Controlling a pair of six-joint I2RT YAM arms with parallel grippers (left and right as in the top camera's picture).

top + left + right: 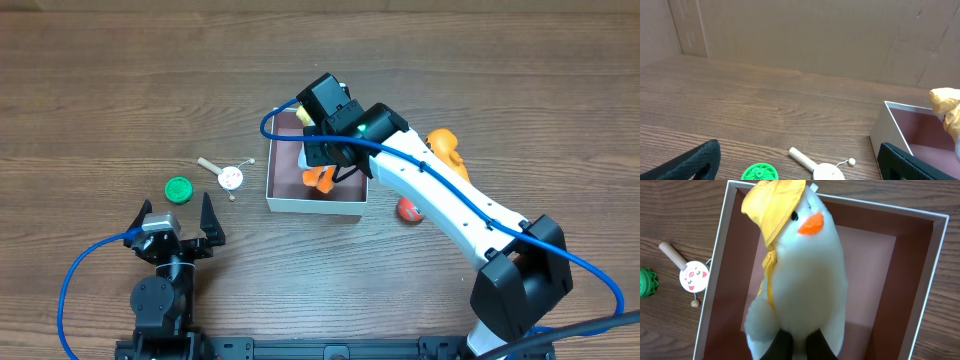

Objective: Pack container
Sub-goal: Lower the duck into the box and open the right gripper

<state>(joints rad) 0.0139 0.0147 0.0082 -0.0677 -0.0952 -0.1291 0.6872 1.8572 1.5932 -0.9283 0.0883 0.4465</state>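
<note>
Over the container [316, 207], the right claw [794, 346] is grasping a white plush duck [805, 280]. Near a green disc [178, 189] on the table [100, 100], the left claw [176, 220] stands released

plush duck [805, 280] over the container [875, 280], rattle [230, 177] left of it.

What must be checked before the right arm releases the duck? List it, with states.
1. Right gripper shut on the plush duck: ok.
2. Plush duck above the inside of the container: ok.
3. Plush duck resting on the container floor: cannot tell.
4. Left gripper open and apart from the container: ok.
5. Green disc and pig rattle packed: not ok, both lie outside it.
</note>
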